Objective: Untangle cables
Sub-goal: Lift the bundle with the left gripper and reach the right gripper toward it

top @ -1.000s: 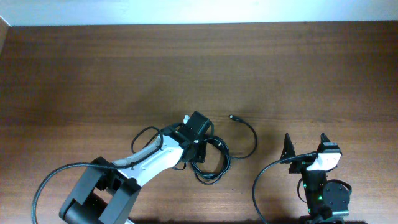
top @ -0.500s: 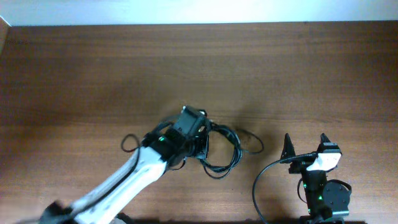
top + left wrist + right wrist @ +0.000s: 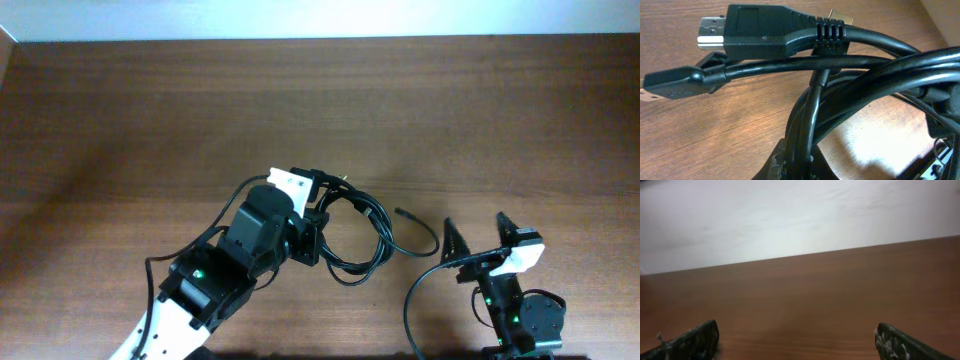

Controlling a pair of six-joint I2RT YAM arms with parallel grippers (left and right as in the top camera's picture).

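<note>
A tangle of thin black cables hangs from my left gripper above the middle of the wooden table. One loose end with a plug trails right toward my right arm. In the left wrist view the cable bundle fills the frame, with a metal-tipped plug and a smaller plug sticking out left; my left gripper is shut on the bundle. My right gripper is open and empty at the front right; its fingertips frame bare table.
My right arm's thick black wire loops at the front right. A white wall lies beyond the table's far edge.
My left arm has risen and swung back with the cables, lifting the tangle off the table. The loose plug end has been dragged right. My right gripper has shifted slightly.
</note>
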